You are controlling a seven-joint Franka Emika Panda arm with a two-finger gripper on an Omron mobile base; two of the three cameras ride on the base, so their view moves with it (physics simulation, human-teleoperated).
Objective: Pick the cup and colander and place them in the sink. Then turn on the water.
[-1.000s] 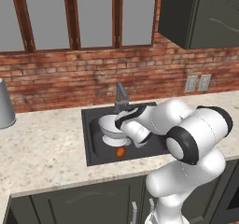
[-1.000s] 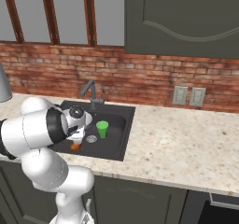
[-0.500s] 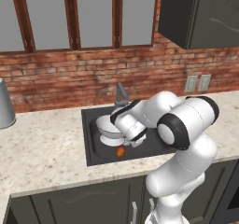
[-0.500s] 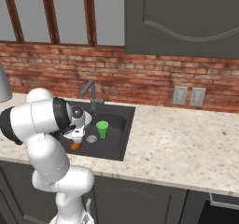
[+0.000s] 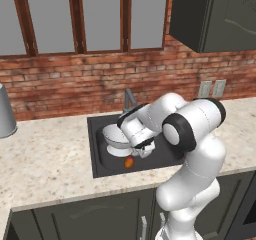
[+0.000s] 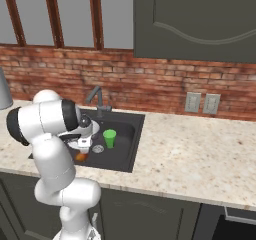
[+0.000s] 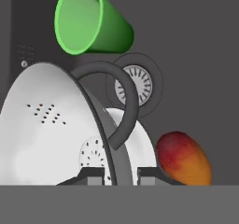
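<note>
The colander (image 7: 46, 139) stands upright on its foot inside the dark sink (image 5: 97, 156), white and perforated. My gripper (image 7: 120, 172) is shut on its rim, one fingertip on each side, just by its grey arched handle (image 7: 122, 107). In the base views the gripper (image 5: 145, 151) (image 6: 84, 143) is low in the basin against the colander (image 5: 114, 136). The green cup (image 6: 109, 138) (image 7: 91, 24) stands in the sink (image 6: 127, 144) right of the drain (image 7: 134, 85). The grey faucet (image 6: 97, 98) rises at the back of the basin; water is out of view.
A red-orange mango (image 7: 183, 157) (image 5: 129, 161) lies on the sink floor close beside the colander. A grey metallic cylinder (image 5: 5, 111) stands on the counter at far left. Speckled counter (image 6: 200, 154) stretches to the right, with a brick wall behind.
The arm's elbow has folded in toward the sink. The gripper and the colander have stayed low in the basin, and the grip is unchanged.
</note>
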